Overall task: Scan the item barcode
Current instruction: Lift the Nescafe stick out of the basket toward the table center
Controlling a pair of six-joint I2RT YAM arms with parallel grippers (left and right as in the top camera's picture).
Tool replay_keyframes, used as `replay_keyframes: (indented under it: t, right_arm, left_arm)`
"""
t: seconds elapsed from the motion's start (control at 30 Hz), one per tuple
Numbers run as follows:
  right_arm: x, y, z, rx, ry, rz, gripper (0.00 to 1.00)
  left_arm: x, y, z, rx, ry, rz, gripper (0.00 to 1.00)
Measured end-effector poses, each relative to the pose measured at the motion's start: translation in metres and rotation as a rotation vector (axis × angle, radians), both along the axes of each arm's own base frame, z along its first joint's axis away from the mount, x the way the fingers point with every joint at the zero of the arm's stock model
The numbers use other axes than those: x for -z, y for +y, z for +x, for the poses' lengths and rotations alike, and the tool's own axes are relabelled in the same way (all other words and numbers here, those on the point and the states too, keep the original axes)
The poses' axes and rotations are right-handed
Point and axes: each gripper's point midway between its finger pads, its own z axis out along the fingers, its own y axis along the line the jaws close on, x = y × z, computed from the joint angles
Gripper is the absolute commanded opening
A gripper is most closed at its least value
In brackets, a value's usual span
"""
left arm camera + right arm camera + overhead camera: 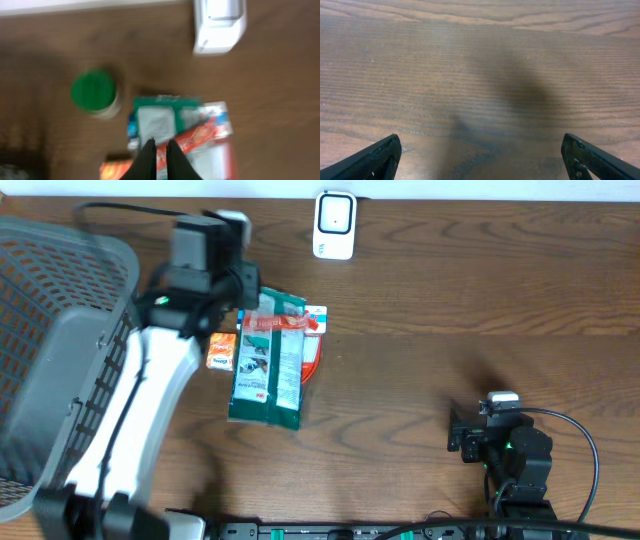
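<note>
The white barcode scanner (334, 224) stands at the table's back edge and also shows in the left wrist view (220, 25). The items lie in a pile: green packets (265, 370), a small orange box (221, 351) and a red packet (285, 323) lying across them. My left gripper (161, 146) hangs over this pile, its fingers almost together with only a thin slit between them. The red packet (200, 134) runs under the tips; I cannot tell if it is pinched. My right gripper (480, 137) stands open over bare wood at the front right (462, 440).
A grey mesh basket (60, 280) fills the left side of the table. A green-lidded jar (93, 92) stands just left of the pile, hidden under the left arm in the overhead view. Cables run along the front edge.
</note>
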Motion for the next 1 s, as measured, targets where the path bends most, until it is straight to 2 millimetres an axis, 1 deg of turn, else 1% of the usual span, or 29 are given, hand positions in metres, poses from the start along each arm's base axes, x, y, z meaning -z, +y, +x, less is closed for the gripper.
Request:
replay_keyframes:
  t: [0.13,0.23,0.33,0.43,0.6,0.63,0.67,0.7,0.73,0.8,0.83,0.87,0.93,1.0]
  right_arm:
    - [0.000,0.000,0.000,0.000,0.000,0.000,0.99]
    - [0.000,0.000,0.000,0.000,0.000,0.000,0.99]
    - [0.000,0.000,0.000,0.000,0.000,0.001,0.99]
    - [0.000,0.000,0.000,0.000,0.000,0.000,0.99]
    - [0.000,0.000,0.000,0.000,0.000,0.000,0.99]
    - [0.000,0.000,0.000,0.000,0.000,0.000,0.99]
    - [0.000,0.000,0.000,0.000,0.000,0.000,0.99]
    - [0.000,0.000,0.000,0.000,0.000,0.000,0.99]
    - [0.000,0.000,0.000,0.000,-0.001,0.000,0.99]
    - [0.000,0.000,0.000,0.000,-0.001,0.000,0.99]
    - [0.000,0.000,0.000,0.000,-0.002,0.000,0.99]
    - [-0.001,0.000,0.000,0.000,-0.003,0.000,0.99]
    - [-0.001,0.000,0.001,0.000,-0.007,0.000,0.99]
    - [-0.003,0.000,0.002,0.000,-0.013,0.000,0.99]
  left_arm:
    - [0.064,0.011,0.002,-0.036,0.159,0.138,0.09]
    - [0.099,0.018,0.004,-0.063,0.237,0.183,0.08]
    - [0.126,0.021,0.004,-0.079,0.296,0.211,0.08]
    - [0.138,0.023,0.004,-0.086,0.322,0.221,0.08]
    - [0.135,0.023,0.009,-0.103,0.299,0.217,0.08]
    - [0.134,0.023,0.009,-0.104,0.297,0.216,0.13]
    - [0.132,0.024,0.009,-0.105,0.293,0.215,0.17]
    - [0.128,0.024,0.009,-0.107,0.284,0.212,0.27]
    - [0.122,0.024,0.010,-0.107,0.269,0.211,0.34]
    - [0.101,0.025,0.011,-0.117,0.217,0.202,0.47]
    - [0.082,0.027,0.013,-0.129,0.166,0.195,0.52]
    - [0.063,0.028,0.015,-0.141,0.113,0.189,0.54]
    - [0.016,0.032,0.018,-0.163,-0.023,0.165,0.57]
    - [-0.034,0.036,0.016,-0.177,-0.162,0.145,0.60]
